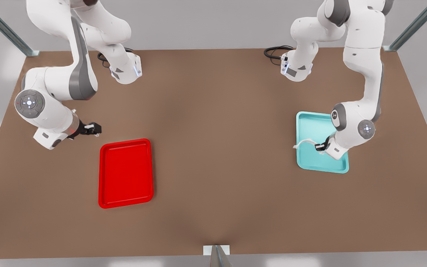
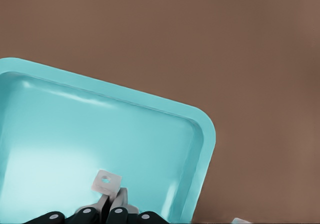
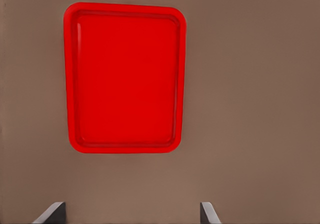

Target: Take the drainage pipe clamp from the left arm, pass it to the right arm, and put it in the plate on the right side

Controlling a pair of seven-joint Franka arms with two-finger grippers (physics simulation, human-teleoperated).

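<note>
The drainage pipe clamp (image 1: 304,142), a thin white curved strap, hangs over the front-left part of the cyan tray (image 1: 311,124) at the front view's right. My left gripper (image 1: 321,147) is shut on one end of it. In the left wrist view a flat holed tab of the clamp (image 2: 106,180) sticks out past the closed fingers (image 2: 118,204) above the cyan tray (image 2: 75,134). My right gripper (image 1: 93,129) waits open at the front view's left, just beyond the far-left corner of the red plate (image 1: 125,172). The right wrist view looks at the bare plate (image 3: 125,79) past the spread fingertips (image 3: 55,213).
The brown table (image 1: 213,148) stretches wide between the two trays. Both arm bases and their black cables (image 1: 274,52) stand at the far edge. Metal frame posts (image 1: 6,27) rise at the far corners, and a small bracket (image 1: 216,252) sits at the near edge.
</note>
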